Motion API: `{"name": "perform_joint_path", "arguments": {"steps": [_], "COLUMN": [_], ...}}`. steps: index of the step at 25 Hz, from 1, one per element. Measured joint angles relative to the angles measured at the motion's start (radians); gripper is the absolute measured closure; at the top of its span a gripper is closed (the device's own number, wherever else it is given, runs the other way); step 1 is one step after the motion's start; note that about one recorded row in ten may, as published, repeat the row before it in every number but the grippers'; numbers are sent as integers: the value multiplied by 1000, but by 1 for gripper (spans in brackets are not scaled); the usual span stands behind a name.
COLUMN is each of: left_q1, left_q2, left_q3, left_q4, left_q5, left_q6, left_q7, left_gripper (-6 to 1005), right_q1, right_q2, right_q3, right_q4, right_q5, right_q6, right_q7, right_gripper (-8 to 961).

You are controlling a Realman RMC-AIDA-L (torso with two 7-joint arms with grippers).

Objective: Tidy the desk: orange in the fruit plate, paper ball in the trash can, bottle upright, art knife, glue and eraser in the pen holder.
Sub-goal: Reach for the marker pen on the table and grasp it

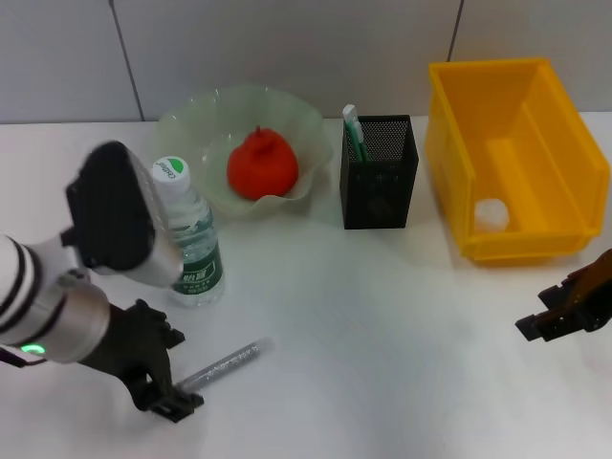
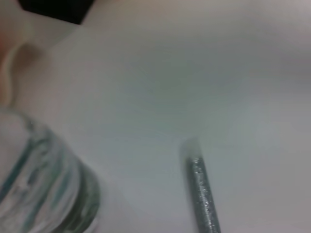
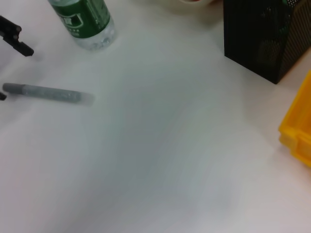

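Observation:
The glue (image 1: 228,361) lies flat on the desk (image 1: 382,325) at the front left. My left gripper (image 1: 177,375) is open low over it, one finger on either side of its near end; the right wrist view shows those fingers (image 3: 17,41) beside the glue (image 3: 46,92). The bottle (image 1: 194,244) stands upright just behind. The orange (image 1: 260,163) sits in the fruit plate (image 1: 191,124). The art knife (image 1: 354,129) stands in the pen holder (image 1: 380,182). The paper ball (image 1: 491,212) lies in the trash can (image 1: 535,115). The eraser is hidden. My right gripper (image 1: 564,311) hovers at the front right.
The left wrist view shows the glue (image 2: 201,194) and the bottle's base (image 2: 39,184) close together. A grey tiled wall runs behind the desk. Bare tabletop stretches between the two arms, in front of the pen holder (image 3: 262,43) and the trash can's corner (image 3: 299,131).

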Motion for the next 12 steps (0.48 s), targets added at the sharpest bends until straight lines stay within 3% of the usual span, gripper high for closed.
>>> {"name": "perform_joint_path", "arguments": {"steps": [9, 12], "left_q1": [-2, 3], "left_q2": [-2, -2], "left_q3": [36, 57], "left_q4": [-48, -50], "left_q5": [12, 18], "left_q6": [-47, -73], "left_q7": [-26, -44], "left_gripper": [275, 360], "right_q1": [15, 16], "right_q2": [3, 3], "right_q3": [-6, -7], "right_q4": [0, 4], "right_q5": [-31, -33], "right_q6": [-1, 2], "right_q7": [11, 11], "right_gripper": [381, 382]}}
